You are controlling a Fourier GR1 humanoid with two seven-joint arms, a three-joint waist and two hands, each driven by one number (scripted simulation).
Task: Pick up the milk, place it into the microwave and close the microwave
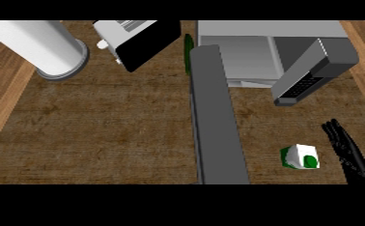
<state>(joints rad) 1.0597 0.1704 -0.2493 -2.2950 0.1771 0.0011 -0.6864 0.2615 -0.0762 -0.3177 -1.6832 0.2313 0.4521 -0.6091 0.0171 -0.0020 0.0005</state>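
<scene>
The milk (301, 156) is a small white carton with green markings, standing on the wooden counter at the lower right. My right hand (345, 148) is just to its right, fingers straight and pointing up the view, apart from the carton. The microwave (271, 51) sits at the top right with its interior showing. Its open door (217, 119) stretches as a long grey slab down the middle of the view, left of the milk. My left hand does not show.
A white toaster (135, 39) with a black side stands at the top centre. A large white cylinder (46, 46) stands at the top left. A green object (188, 51) peeks out between the toaster and the microwave. Bare wood counter (100, 123) spreads left of the door.
</scene>
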